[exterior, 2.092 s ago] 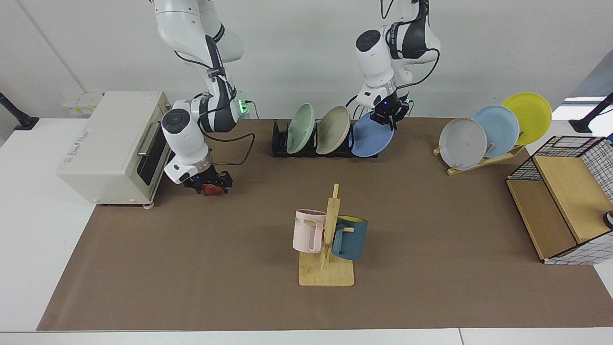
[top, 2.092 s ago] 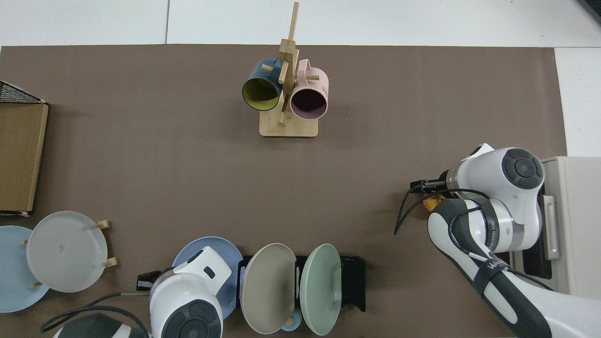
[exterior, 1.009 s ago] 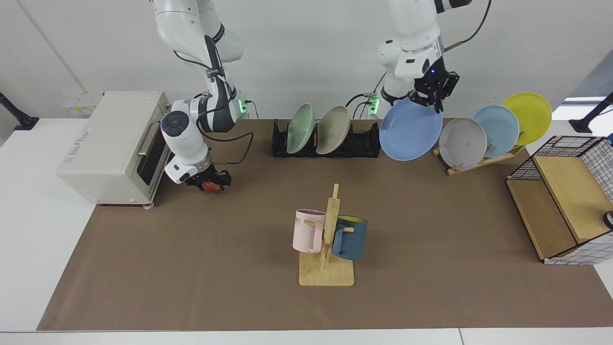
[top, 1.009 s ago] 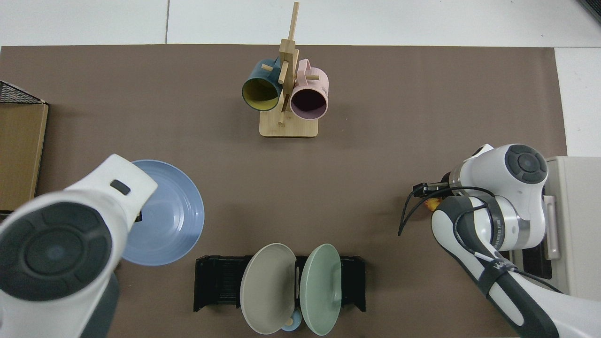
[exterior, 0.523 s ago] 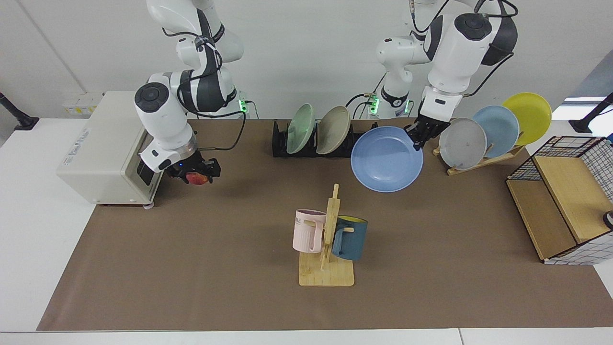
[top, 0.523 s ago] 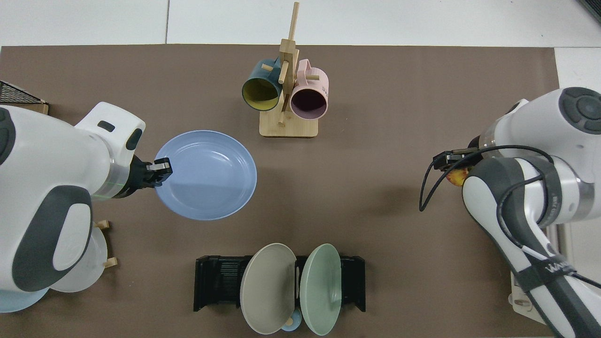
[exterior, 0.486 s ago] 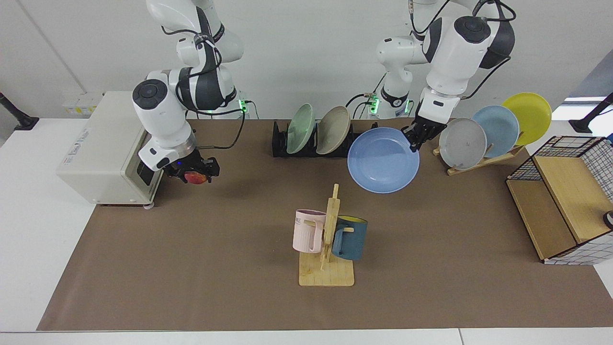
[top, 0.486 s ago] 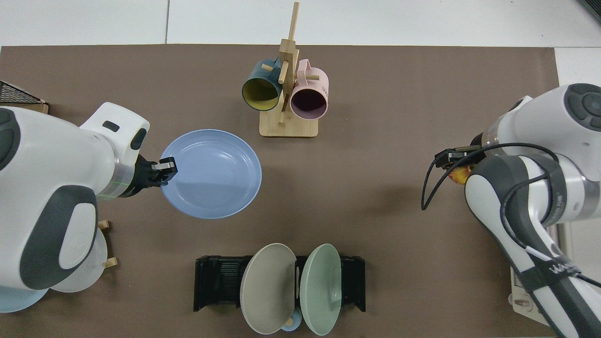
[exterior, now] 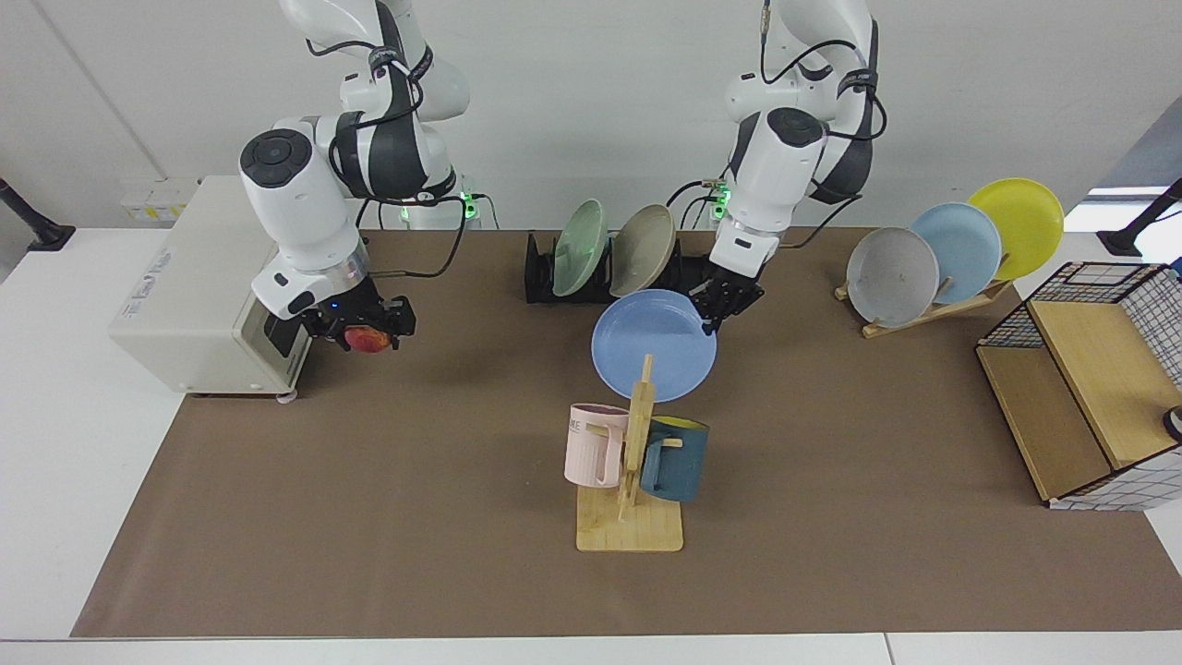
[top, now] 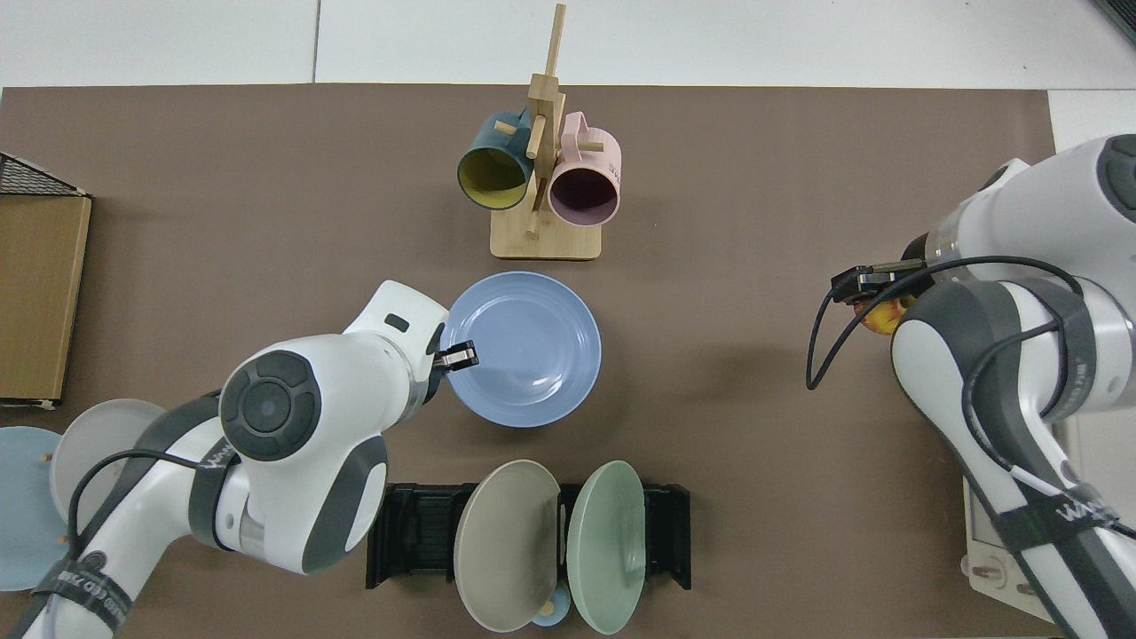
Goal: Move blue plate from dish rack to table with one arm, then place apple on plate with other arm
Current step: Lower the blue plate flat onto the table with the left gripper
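Round periwinkle-blue matte plate point(exterior: 654, 344) is hanging by its rim, pinched in the left gripper point(exterior: 722, 306), between black slotted dish rack point(exterior: 688, 274) and wooden mug stand point(exterior: 633, 471). Right gripper point(exterior: 363, 331) is clamping a small red apple point(exterior: 367, 340) beside a cream toaster oven point(exterior: 209, 283).

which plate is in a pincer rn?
The round periwinkle-blue matte plate, pinched at its rim by the left pincer between the black dish rack and the wooden mug tree. The others sit in racks.

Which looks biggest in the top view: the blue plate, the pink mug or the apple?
1. blue plate, held at its rim by the left gripper
2. pink mug
3. apple, mostly hidden in the right gripper
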Action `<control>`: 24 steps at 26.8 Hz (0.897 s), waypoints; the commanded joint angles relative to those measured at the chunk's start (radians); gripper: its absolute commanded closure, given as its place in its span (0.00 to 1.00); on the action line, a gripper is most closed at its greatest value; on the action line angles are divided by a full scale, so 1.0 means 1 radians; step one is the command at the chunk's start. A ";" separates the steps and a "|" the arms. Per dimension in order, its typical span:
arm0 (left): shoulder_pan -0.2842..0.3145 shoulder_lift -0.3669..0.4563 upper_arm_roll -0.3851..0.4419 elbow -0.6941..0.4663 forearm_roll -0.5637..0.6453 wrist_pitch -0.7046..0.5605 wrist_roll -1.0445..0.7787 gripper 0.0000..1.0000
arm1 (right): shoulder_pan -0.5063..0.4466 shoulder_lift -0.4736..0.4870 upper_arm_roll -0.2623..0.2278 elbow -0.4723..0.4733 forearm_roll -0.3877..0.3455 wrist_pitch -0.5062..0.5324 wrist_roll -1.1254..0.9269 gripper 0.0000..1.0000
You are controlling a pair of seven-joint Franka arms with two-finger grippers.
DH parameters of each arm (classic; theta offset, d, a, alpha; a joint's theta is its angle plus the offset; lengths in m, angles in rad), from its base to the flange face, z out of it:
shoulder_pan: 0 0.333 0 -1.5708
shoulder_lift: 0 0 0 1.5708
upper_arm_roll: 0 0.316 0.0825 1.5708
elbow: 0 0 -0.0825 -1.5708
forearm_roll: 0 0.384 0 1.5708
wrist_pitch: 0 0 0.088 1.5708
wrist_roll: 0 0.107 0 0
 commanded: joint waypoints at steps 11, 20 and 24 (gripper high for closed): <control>-0.014 0.006 -0.047 -0.154 -0.017 0.144 0.002 1.00 | -0.011 -0.001 0.010 0.006 -0.012 -0.008 -0.024 1.00; -0.014 0.068 -0.059 -0.151 -0.017 0.240 -0.016 1.00 | -0.011 -0.006 0.010 0.001 -0.011 -0.008 -0.022 1.00; -0.018 0.054 -0.076 -0.182 -0.015 0.238 -0.004 1.00 | -0.011 -0.006 0.010 0.001 -0.011 -0.008 -0.022 1.00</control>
